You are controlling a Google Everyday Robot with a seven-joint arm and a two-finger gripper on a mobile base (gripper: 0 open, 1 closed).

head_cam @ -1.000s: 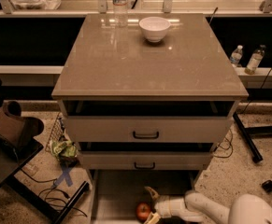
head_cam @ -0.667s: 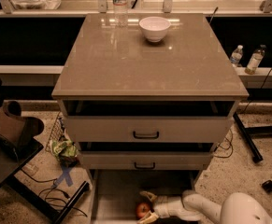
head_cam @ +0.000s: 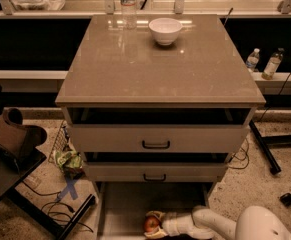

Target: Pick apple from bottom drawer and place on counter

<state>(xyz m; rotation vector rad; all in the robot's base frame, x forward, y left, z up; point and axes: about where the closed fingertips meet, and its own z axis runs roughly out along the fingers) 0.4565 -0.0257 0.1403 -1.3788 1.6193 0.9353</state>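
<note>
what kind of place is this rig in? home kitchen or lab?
Probably a test lab, not a home: a freestanding drawer cabinet, loose cables on the speckled floor, water bottles on a ledge. The gripper is at the apple in the bottom drawer.

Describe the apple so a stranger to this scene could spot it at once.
Find the grey-beige cabinet with the glossy counter, then drop to the bottom drawer, open at floor level. On its floor lies the apple, with the robot's claw right at it. It is the only small, round, red thing there; the white bowl sits up on the counter.
</note>
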